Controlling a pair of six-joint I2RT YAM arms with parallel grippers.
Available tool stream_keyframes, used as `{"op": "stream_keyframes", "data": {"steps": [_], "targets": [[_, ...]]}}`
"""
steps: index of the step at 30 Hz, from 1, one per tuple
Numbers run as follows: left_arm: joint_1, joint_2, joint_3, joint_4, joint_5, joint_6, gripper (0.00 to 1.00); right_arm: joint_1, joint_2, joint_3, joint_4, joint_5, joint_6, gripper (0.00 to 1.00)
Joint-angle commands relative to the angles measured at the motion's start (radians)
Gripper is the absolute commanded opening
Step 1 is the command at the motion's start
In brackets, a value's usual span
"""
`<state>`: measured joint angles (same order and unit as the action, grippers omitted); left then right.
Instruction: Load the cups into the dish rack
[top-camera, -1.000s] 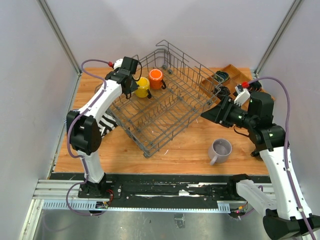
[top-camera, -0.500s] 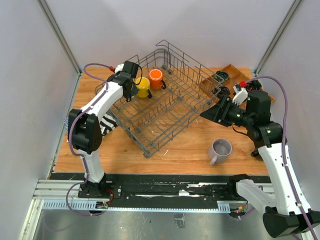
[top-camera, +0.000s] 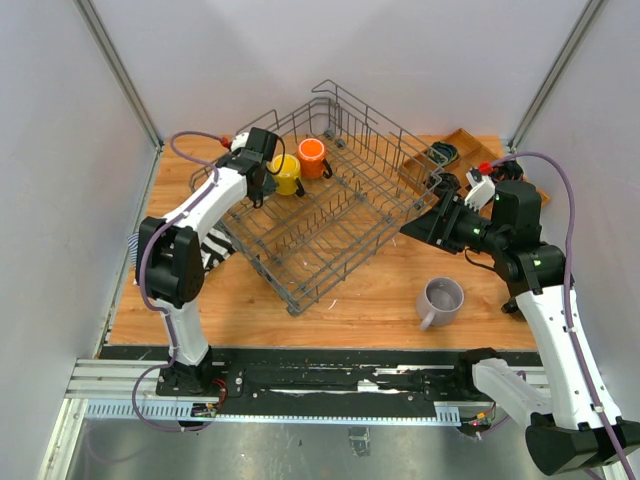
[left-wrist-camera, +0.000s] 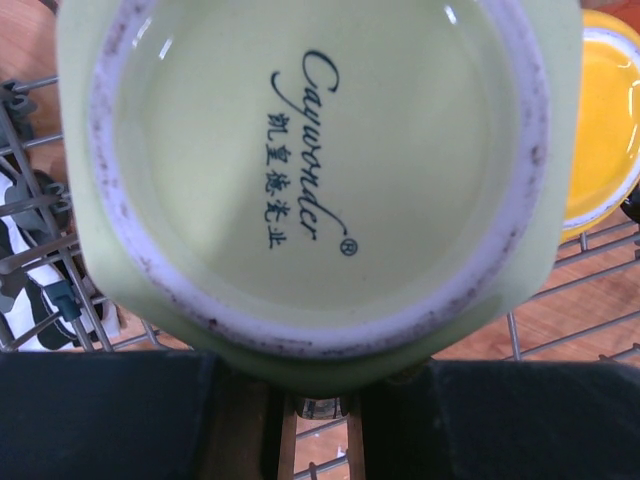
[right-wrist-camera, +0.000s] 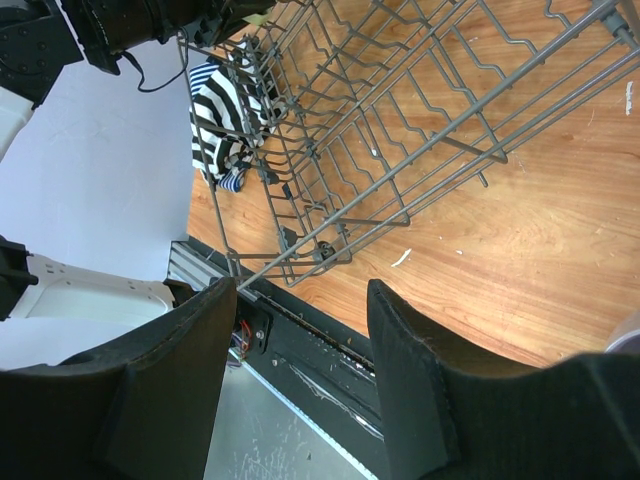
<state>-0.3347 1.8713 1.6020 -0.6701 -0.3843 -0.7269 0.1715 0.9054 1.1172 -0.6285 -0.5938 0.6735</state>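
Note:
The underside of a pale cream-yellow cup (left-wrist-camera: 320, 170) fills the left wrist view, and my left gripper (left-wrist-camera: 320, 375) is shut on its lower edge. Seen from above, that gripper (top-camera: 260, 180) hangs over the back left corner of the grey wire dish rack (top-camera: 320, 235) and hides the cup. A yellow cup (top-camera: 285, 172) and an orange cup (top-camera: 312, 157) sit in that corner of the rack. A lavender-grey cup (top-camera: 440, 298) stands on the table at the front right. My right gripper (top-camera: 418, 226) hovers open and empty beside the rack's right side (right-wrist-camera: 400, 130).
A brown wooden tray (top-camera: 455, 155) with black coils stands at the back right, behind my right arm. A black-and-white striped cloth (top-camera: 212, 248) lies on the table against the rack's left side. The table's front edge runs below the rack's near corner (right-wrist-camera: 320, 250).
My left gripper has lowered the pale cup slightly over the rack's back left corner. The right arm shifted a little at first and then held still.

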Motion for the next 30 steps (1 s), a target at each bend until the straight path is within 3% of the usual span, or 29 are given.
{"op": "stream_keyframes", "data": {"steps": [1, 16, 30], "targets": [[0.012, -0.021, -0.026, 0.105, -0.019, 0.014, 0.00, -0.030, -0.003, -0.010, -0.008, 0.007, -0.020, 0.56], [0.011, -0.020, -0.164, 0.230, 0.002, 0.030, 0.01, -0.032, -0.006, -0.016, -0.013, 0.008, -0.018, 0.56], [-0.008, 0.095, -0.065, 0.164, -0.026, 0.006, 0.01, -0.041, -0.020, -0.025, -0.015, 0.006, -0.015, 0.56]]}}
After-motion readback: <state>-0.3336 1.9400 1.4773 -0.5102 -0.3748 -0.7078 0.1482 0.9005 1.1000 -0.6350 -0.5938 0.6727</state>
